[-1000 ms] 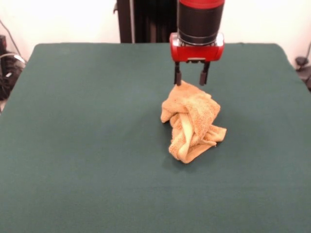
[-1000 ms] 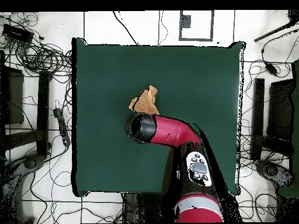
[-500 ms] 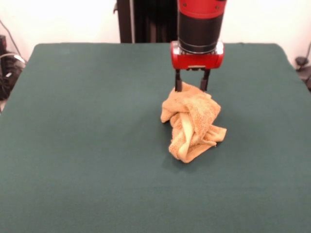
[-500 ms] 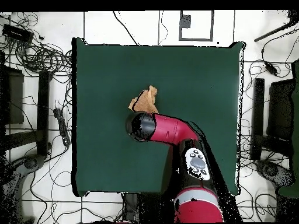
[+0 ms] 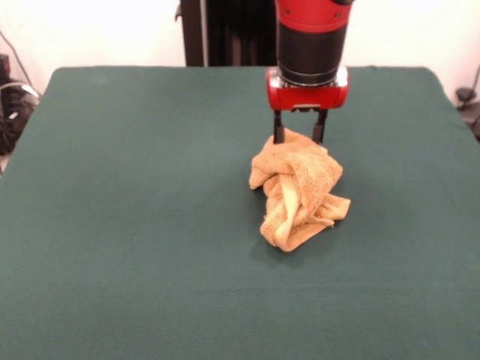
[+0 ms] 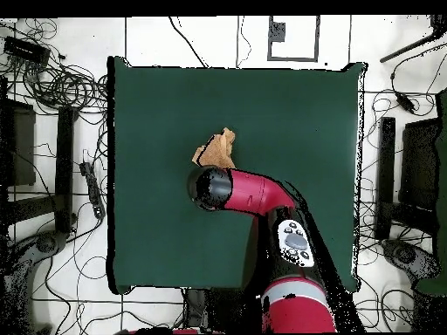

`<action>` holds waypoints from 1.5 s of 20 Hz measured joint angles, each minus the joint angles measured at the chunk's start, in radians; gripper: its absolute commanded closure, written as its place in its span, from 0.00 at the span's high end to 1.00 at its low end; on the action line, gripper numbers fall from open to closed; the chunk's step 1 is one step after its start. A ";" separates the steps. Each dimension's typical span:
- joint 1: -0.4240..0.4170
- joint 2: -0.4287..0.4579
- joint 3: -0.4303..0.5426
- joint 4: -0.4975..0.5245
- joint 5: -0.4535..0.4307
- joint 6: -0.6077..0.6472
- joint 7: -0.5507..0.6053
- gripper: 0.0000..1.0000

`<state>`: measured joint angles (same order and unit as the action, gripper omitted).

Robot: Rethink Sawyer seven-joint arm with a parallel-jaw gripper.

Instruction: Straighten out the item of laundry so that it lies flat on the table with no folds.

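Observation:
The item of laundry (image 5: 298, 189) is a golden-orange towel, crumpled and twisted into a heap near the middle of the dark green table (image 5: 135, 195). My gripper (image 5: 299, 136) comes straight down at the heap's far top edge, open, with one dark finger on each side of the topmost fold. Looking straight down, only a piece of the item of laundry (image 6: 218, 150) shows beyond the red arm (image 6: 249, 194), which hides the gripper and the rest of the heap.
Green table (image 6: 288, 113) surface spreads wide on every side of the heap. Cables and dark equipment (image 6: 61, 96) lie on the floor around the table edges.
The gripper has come down from just above the heap until its fingers straddle the top fold. The towel has not moved.

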<state>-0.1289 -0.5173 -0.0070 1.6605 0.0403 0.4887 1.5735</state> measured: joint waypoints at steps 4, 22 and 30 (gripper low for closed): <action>0.001 -0.002 0.000 0.000 0.000 0.000 0.000 1.00; 0.020 -0.021 0.000 0.000 0.000 -0.004 0.000 0.00; 0.020 -0.028 0.000 0.000 0.000 -0.009 0.000 0.00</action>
<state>-0.1091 -0.5454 -0.0072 1.6606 0.0401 0.4799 1.5735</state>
